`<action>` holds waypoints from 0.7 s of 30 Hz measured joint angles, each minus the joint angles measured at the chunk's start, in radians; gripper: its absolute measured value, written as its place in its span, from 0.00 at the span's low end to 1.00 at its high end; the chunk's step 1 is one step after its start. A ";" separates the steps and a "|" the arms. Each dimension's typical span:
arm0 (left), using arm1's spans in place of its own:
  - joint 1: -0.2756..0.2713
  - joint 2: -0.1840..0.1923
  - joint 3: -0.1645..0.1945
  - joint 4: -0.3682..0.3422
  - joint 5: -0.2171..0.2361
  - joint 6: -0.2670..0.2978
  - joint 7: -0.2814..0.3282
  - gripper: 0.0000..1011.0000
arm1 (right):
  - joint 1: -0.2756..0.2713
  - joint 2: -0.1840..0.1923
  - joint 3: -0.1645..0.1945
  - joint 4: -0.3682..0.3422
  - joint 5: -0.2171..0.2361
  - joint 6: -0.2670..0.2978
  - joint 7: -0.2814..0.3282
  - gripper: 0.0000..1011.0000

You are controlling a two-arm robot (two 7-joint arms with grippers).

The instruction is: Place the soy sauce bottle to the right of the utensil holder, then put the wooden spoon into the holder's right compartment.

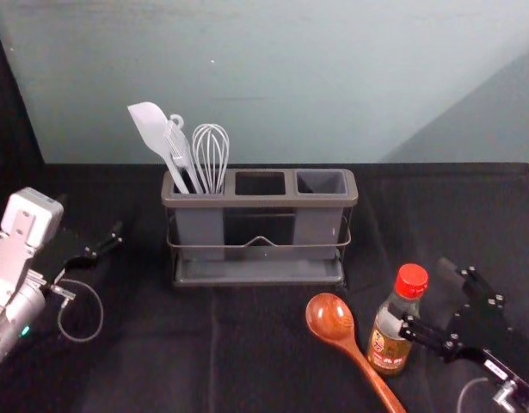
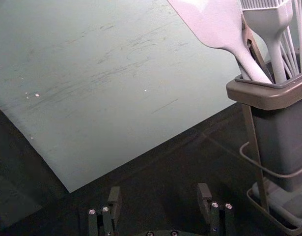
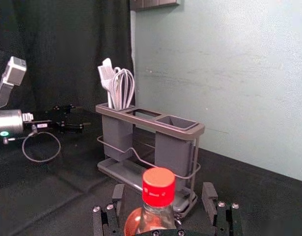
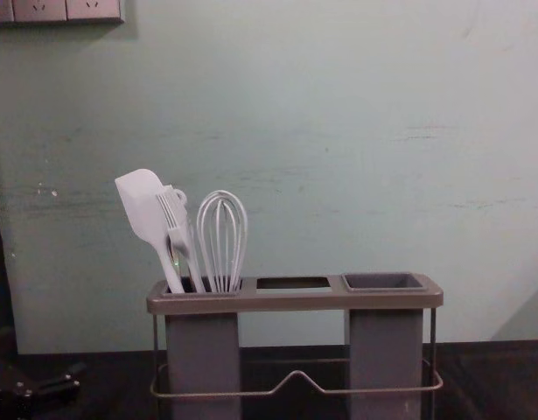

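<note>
The soy sauce bottle [image 1: 390, 331] is stood upright on the black-covered bench [image 1: 255, 353], nearer the cameras than the utensil holder [image 1: 259, 204] and off to its right, with its red cap [image 1: 411, 280] on top. The right tool [image 1: 423, 294] is held low at the right of the head view, reaching in toward the bottle; its fingers are spread, and in the right wrist view the cap is seen between them, with a gap left on either side. The wooden spoon [image 1: 330, 317] is laid flat just to the left of the bottle, its bowl pointed toward the holder and its handle slanted back toward the near edge of the head view. In the holder's left compartment [image 1: 199, 225], a spatula [image 1: 150, 126], a brush [image 4: 173, 214] and a whisk [image 1: 211, 155] are stood with their heads up, the spatula being tilted outward to the left. The middle opening [image 1: 260, 183] and the right compartment [image 1: 322, 182] are seen from above, side by side along the rim. The left tool [image 1: 92, 215] is parked at the left, well apart from the bottle and the spoon, and its fingers are shown spread in the left wrist view.
</note>
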 joint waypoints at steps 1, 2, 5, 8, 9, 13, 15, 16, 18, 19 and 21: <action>0.000 0.000 0.000 0.000 0.000 0.000 0.000 1.00 | 0.011 -0.007 -0.005 0.004 0.000 0.009 0.006 0.99; 0.000 0.000 0.000 0.000 0.000 0.000 0.000 1.00 | 0.016 -0.011 -0.007 0.005 -0.001 0.013 0.008 0.99; 0.000 0.000 0.000 0.000 0.000 0.000 0.000 1.00 | 0.035 -0.023 -0.013 0.010 -0.006 0.027 0.018 0.99; 0.000 0.000 0.000 0.000 0.000 0.000 0.000 1.00 | 0.050 -0.035 -0.017 0.015 -0.006 0.042 0.028 0.99; 0.000 0.000 0.000 0.000 0.000 0.000 0.000 1.00 | 0.053 -0.038 -0.018 0.016 -0.006 0.045 0.029 0.99; 0.000 0.000 0.000 0.000 0.000 0.000 0.000 1.00 | 0.069 -0.055 -0.021 0.024 -0.012 0.057 0.037 0.99; 0.000 0.000 0.000 0.000 0.000 0.000 0.000 1.00 | 0.076 -0.063 -0.022 0.030 -0.016 0.063 0.041 0.99; 0.000 0.000 0.000 0.000 0.000 0.000 0.000 1.00 | 0.079 -0.069 -0.023 0.033 -0.018 0.067 0.044 0.99; 0.000 0.000 0.000 0.000 0.000 0.000 0.000 1.00 | 0.081 -0.074 -0.023 0.035 -0.022 0.070 0.045 0.99; 0.000 0.000 0.000 0.000 0.000 0.000 0.000 1.00 | 0.081 -0.076 -0.022 0.036 -0.023 0.071 0.046 0.99; 0.000 0.000 0.000 0.000 0.000 0.000 0.000 1.00 | 0.081 -0.083 -0.019 0.038 -0.027 0.072 0.050 0.99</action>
